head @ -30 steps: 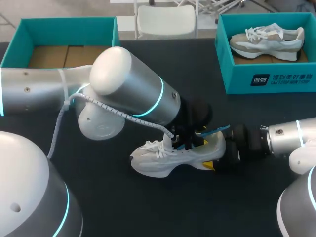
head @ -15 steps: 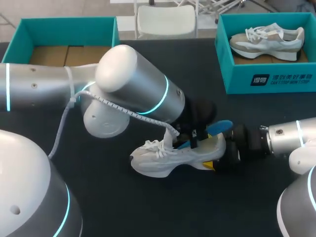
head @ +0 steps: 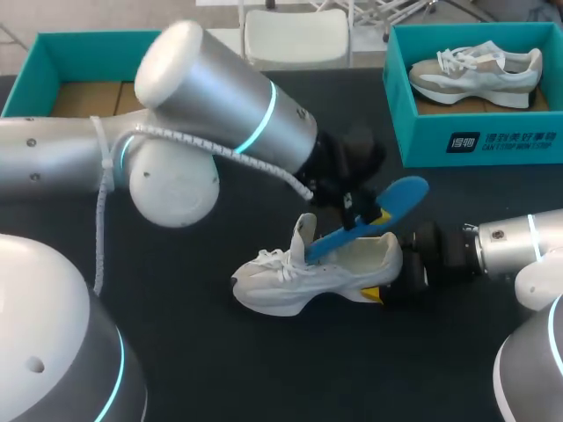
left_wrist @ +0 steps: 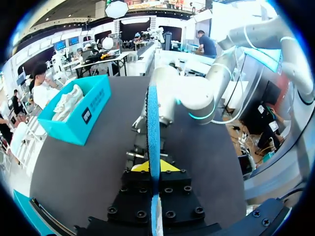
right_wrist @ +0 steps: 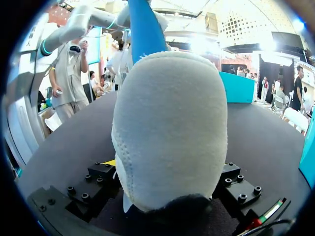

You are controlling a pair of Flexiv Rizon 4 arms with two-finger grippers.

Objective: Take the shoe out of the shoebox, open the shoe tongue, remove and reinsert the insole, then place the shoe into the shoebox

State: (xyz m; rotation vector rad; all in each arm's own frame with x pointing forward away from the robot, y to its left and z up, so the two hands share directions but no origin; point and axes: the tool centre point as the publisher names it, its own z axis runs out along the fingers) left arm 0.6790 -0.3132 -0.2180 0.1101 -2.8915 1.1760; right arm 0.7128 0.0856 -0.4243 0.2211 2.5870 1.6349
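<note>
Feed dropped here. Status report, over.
Left end effector shut on insole, partly out of shoe. Right end effector shut on shoe heel. Other shoe boxed, apart.

1 black, matte table (head: 264, 369) spreads across most of the head view, its surface plain and evenly dark. In both wrist views the same tabletop looks dark grey, lit by bright, even light.

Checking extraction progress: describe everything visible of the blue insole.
The insole is blue, thin, flat and foam-like, with a rounded heel end. It slants: the front end dips into the white shoe behind the upright tongue, and the heel end is raised above the shoe's heel. The left gripper pinches it mid-length; the left wrist view shows it edge-on between the fingers.
</note>
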